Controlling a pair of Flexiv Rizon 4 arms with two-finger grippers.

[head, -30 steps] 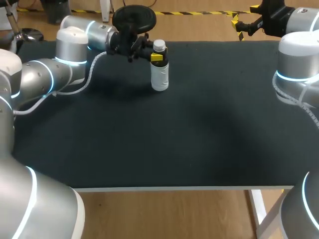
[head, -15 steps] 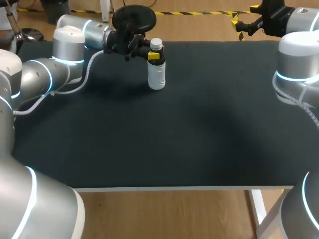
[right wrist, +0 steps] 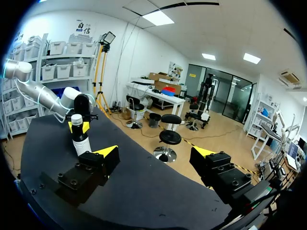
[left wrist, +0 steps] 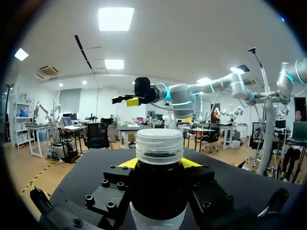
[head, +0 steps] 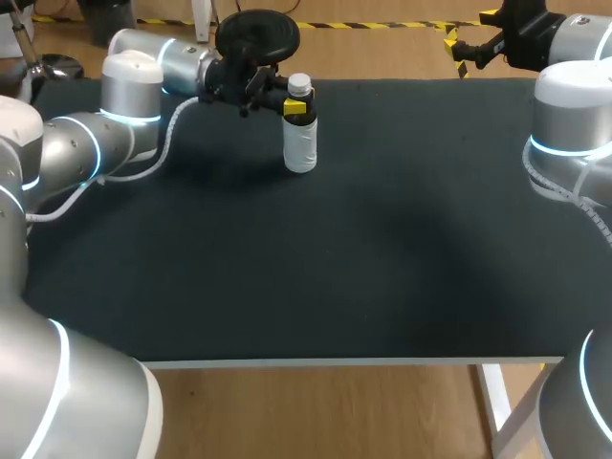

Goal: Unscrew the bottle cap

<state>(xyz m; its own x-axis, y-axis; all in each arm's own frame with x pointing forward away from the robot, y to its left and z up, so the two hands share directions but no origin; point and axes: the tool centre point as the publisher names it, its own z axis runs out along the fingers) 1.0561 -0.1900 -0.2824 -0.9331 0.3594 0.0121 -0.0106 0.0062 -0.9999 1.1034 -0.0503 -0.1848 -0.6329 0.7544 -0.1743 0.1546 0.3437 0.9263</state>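
Head view: the bottle (head: 300, 143) is stood upright on the table (head: 382, 268), pinched just below its cap (head: 299, 85) by the left gripper (head: 295, 108). The cap is seen seated (unscrewing not yet begun). The right gripper (right wrist: 154, 153), spread, is held well apart from the bottle.

Bench (head: 382, 249): dark matte top, pale front edge. A pale leg shows under the near right corner. One white bottle (head: 300, 145) stands upright on the top, with its base on the surface as far as the head view shows. Its white cap (head: 299, 85) is on. The bench's far edge runs just behind the bottle, and the front edge is well apart from it. A faint shadow lies on the top to the bottle's left.
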